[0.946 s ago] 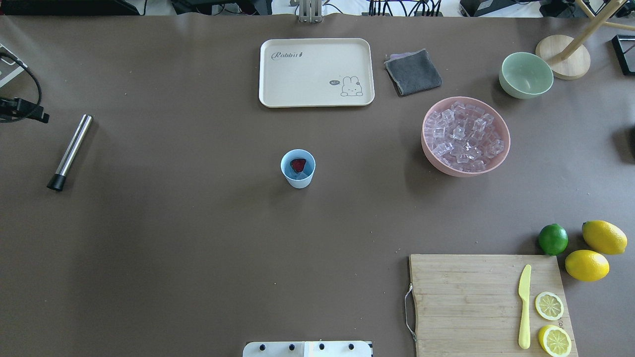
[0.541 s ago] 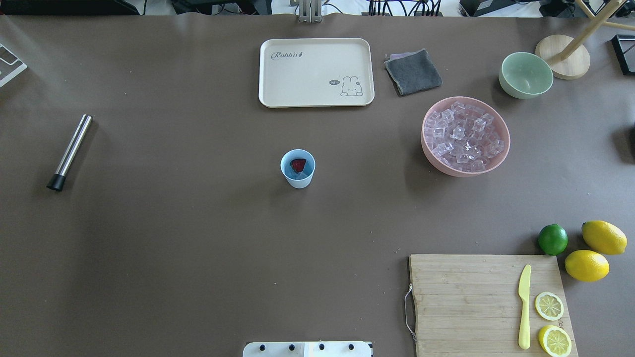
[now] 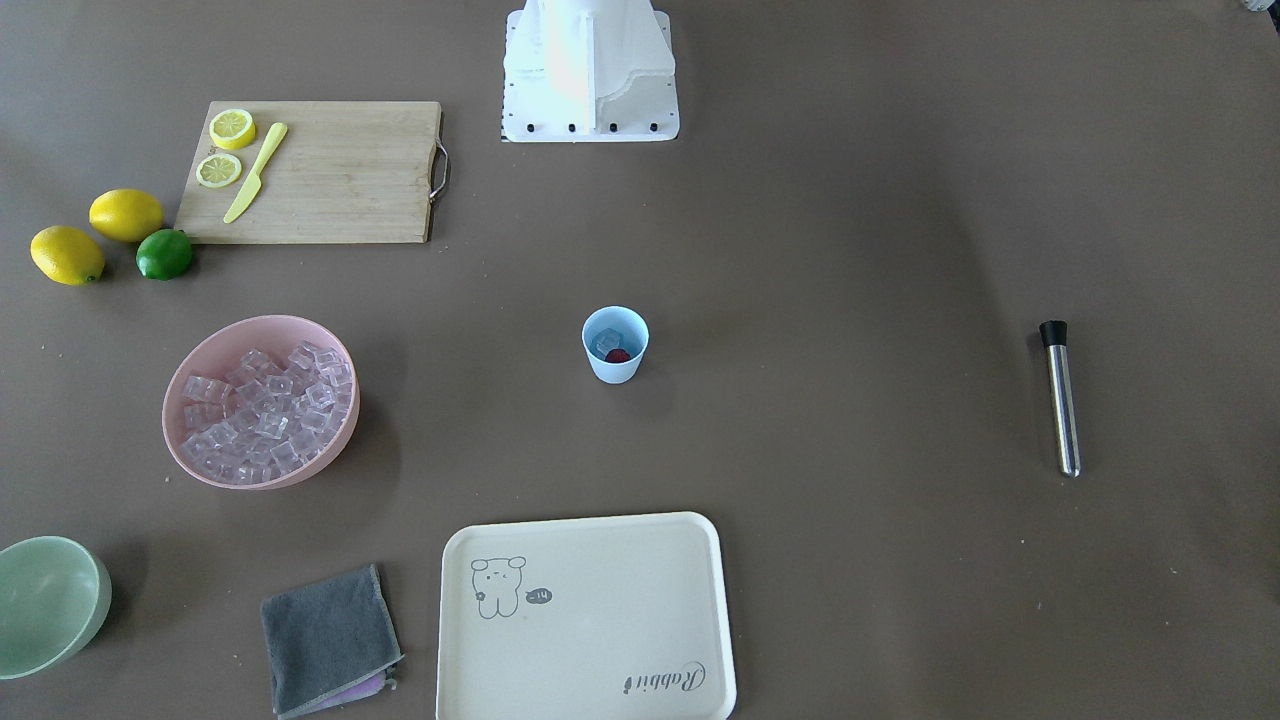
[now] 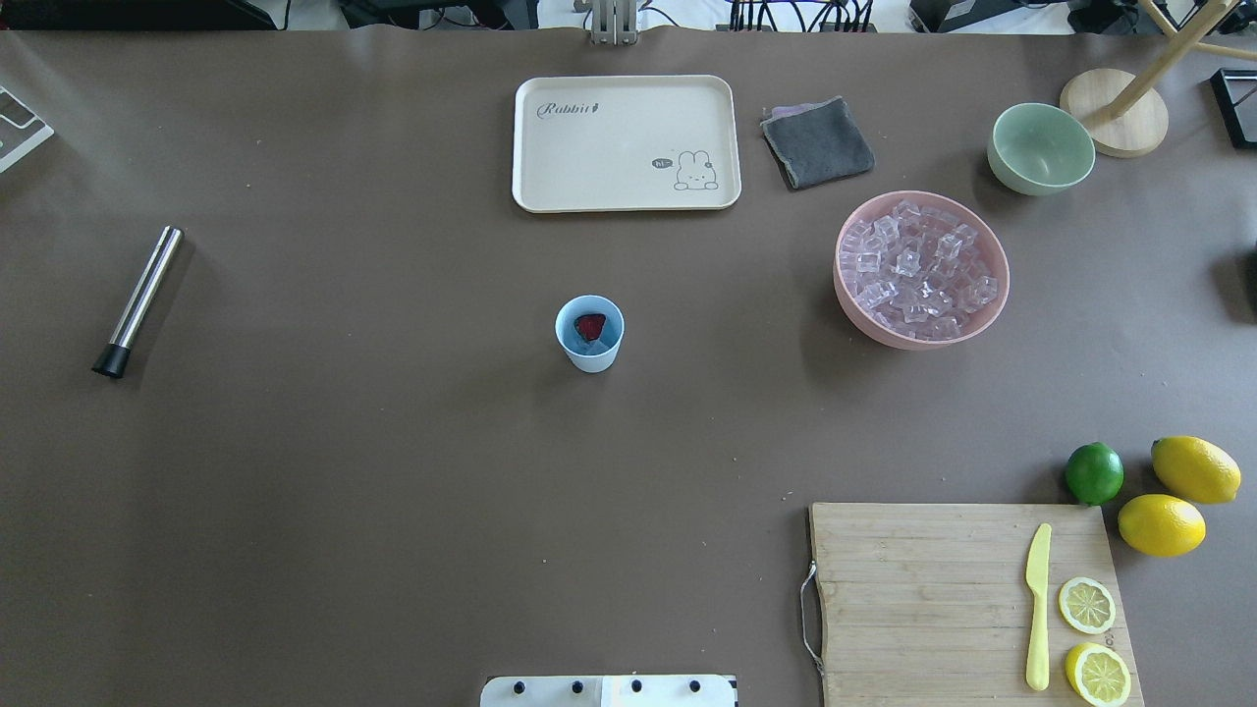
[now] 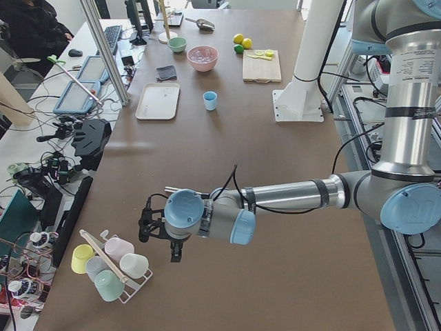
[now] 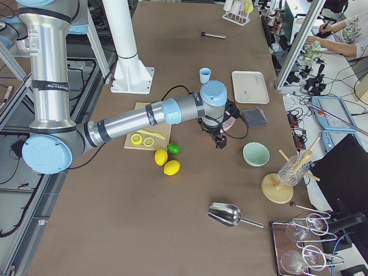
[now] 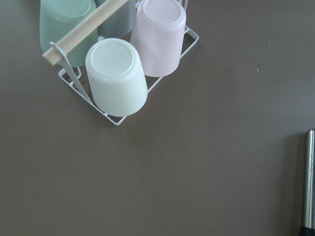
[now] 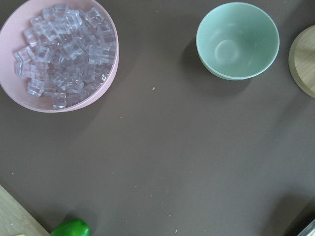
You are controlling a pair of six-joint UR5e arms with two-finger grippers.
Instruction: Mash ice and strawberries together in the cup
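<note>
Brown table (image 4: pixel 295 491), cluttered side desk (image 5: pixel 27 141), even light

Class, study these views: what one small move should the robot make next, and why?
Probably keep drawing the left gripper back from the metal masher. The cup already holds a strawberry and ice, while the masher lies untouched on that arm's side.

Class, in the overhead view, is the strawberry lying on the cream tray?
No, the strawberry sits inside the light-blue cup, which stands well apart from the tray.
</note>
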